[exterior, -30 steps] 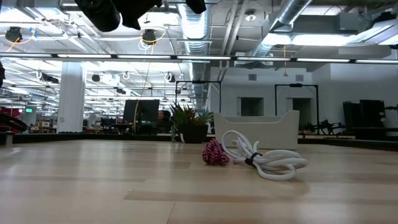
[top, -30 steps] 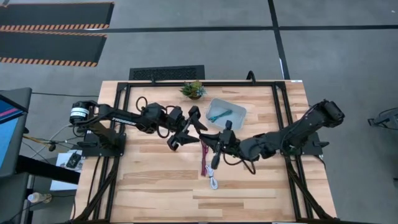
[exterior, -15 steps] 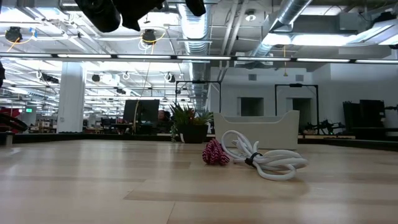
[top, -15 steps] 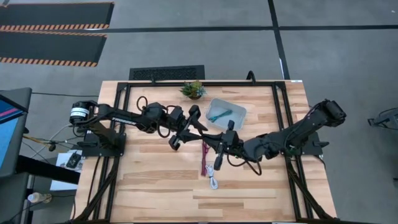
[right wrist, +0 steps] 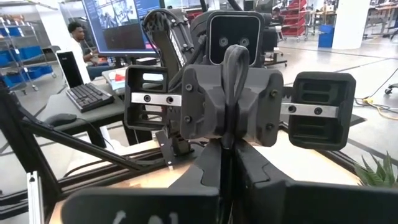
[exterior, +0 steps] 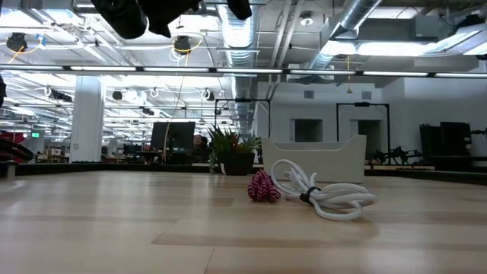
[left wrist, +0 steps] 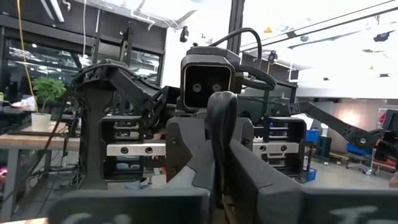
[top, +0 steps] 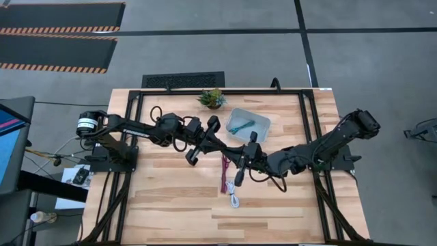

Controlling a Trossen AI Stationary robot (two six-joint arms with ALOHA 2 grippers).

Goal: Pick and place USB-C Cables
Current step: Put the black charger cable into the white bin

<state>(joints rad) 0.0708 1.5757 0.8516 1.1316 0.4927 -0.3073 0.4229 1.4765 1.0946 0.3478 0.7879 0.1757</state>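
Note:
My left gripper [top: 221, 147] and my right gripper [top: 232, 154] meet tip to tip above the table's middle, both shut on a dark USB-C cable bundle [left wrist: 221, 124] whose loop [right wrist: 235, 65] stands up between them. Below them, a maroon cable [top: 224, 172] and a white cable [top: 235, 195] lie flat on the wood. A teal cable [top: 240, 126] lies in the clear bin [top: 262, 120]. In the low view the maroon cable [exterior: 263, 186] and the white cable [exterior: 323, 196] lie in front of the bin [exterior: 316, 156]; both grippers are above that picture. My left gripper pinches the lower part of the dark bundle [left wrist: 218, 177] between its two fingers, coming level from the table's left. The bundle stands upright with its loop above the fingers, clear of the table. My right gripper pinches the same bundle low down [right wrist: 226, 144] between its two fingers, coming level from the table's right, opposite the left fingers. The loop rises above the hold.
A small potted plant [top: 212, 98] stands at the far edge, left of the bin. Bare wood lies toward the near edge and both near corners. A black frame [top: 300, 92] runs round the table. A person [right wrist: 76, 37] sits at a desk in the room beyond.
My left gripper's fingers stood wide apart a second ago and have shut on the dark cable bundle that my right gripper holds. The cables on the table have not moved.

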